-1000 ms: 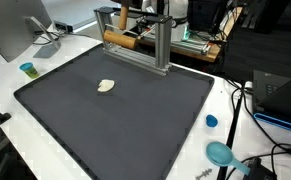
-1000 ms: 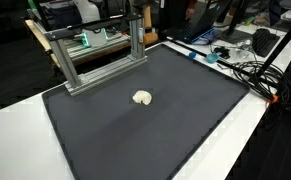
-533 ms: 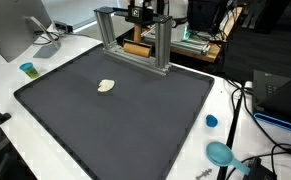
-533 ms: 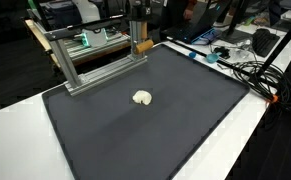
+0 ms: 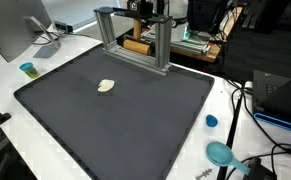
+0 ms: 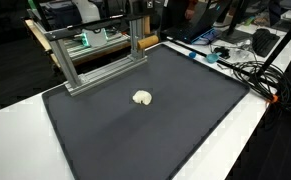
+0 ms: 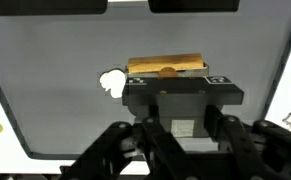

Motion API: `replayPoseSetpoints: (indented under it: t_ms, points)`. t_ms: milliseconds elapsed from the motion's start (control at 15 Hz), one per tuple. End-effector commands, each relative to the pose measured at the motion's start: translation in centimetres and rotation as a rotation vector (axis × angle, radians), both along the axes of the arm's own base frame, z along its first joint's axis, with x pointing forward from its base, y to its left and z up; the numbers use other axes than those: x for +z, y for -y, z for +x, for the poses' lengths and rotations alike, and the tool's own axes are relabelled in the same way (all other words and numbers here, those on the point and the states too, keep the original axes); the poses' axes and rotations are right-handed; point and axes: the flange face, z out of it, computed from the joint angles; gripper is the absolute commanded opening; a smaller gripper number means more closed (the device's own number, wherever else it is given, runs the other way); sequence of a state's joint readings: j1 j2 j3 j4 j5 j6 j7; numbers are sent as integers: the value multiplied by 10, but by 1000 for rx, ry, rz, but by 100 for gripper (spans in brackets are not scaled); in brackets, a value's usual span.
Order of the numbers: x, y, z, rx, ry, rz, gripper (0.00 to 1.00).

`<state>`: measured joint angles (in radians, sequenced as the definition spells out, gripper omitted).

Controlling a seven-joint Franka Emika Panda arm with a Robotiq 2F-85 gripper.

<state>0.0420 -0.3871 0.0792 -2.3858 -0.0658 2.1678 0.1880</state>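
My gripper (image 7: 181, 100) hangs high over the back edge of the black mat (image 5: 135, 120), at the top of both exterior views (image 5: 145, 8) (image 6: 145, 8), above the metal frame (image 5: 163, 45) (image 6: 95, 70). In the wrist view a short wooden rod (image 7: 165, 66) lies crosswise just beyond the dark fingers, which appear shut on it. In the exterior views the rod is in plain sight below the gripper. A small white lump (image 5: 106, 86) (image 6: 142, 97) (image 7: 112, 82) rests alone on the mat, well apart from the gripper.
A monitor (image 5: 10, 30) and a small teal cup (image 5: 27, 69) stand off one side of the mat. A blue cap (image 5: 211, 121), a teal dish (image 5: 220, 153) and cables (image 6: 247, 70) lie off the opposite side. Cluttered benches stand behind the frame.
A second ago the wooden rod lay across the frame at mid height. It has since come down a little with the gripper. The white lump has not moved.
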Motion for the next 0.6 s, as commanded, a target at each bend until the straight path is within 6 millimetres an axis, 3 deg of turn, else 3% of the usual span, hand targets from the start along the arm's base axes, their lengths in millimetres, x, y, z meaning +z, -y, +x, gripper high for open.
replayPoseSetpoints:
  t_ms: [0,133,533]
  points:
    - [-5,17,-15,17,-28,13,21]
    - [-12,28,-28,30,-29,43,21]
    - [-6,46,-63,6,-21,33,21]
